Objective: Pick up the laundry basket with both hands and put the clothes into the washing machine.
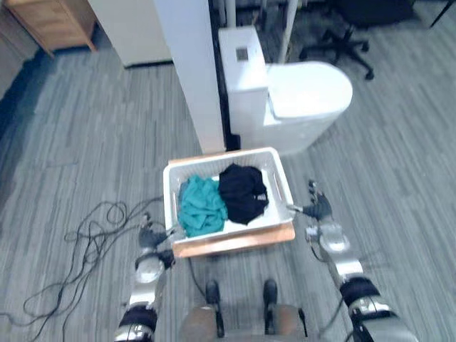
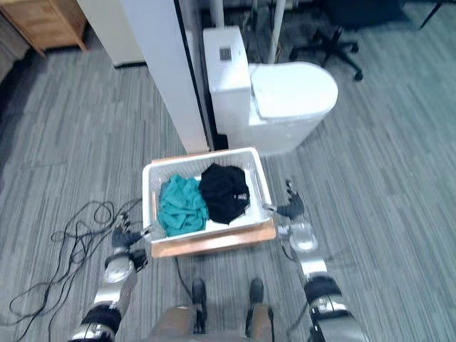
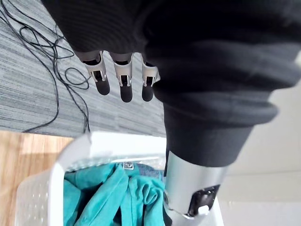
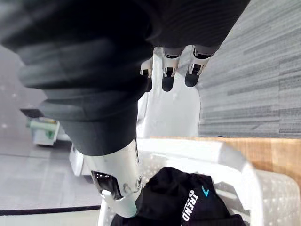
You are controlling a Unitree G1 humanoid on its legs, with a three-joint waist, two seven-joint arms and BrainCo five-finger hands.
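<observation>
A white laundry basket (image 1: 214, 157) rests on a low wooden board (image 1: 235, 242) in front of me. Inside it, a teal garment (image 1: 201, 205) lies on the left and a black garment (image 1: 242, 191) on the right. My left hand (image 1: 151, 237) is open just beside the basket's left wall, with its straight fingers (image 3: 122, 80) outside the rim (image 3: 113, 141) and its thumb (image 3: 188, 188) over the teal cloth (image 3: 108, 197). At the right wall my right hand (image 1: 318, 209) is also open; its fingers (image 4: 169, 70) point past the rim (image 4: 188, 148), and the thumb (image 4: 117, 179) sits above the black garment (image 4: 188, 197).
A white rounded appliance (image 1: 285, 96) stands behind the basket, next to a white pillar (image 1: 192, 71). An office chair (image 1: 342, 43) is at the back right and a wooden cabinet (image 1: 57, 21) at the back left. Grey plank floor lies on both sides.
</observation>
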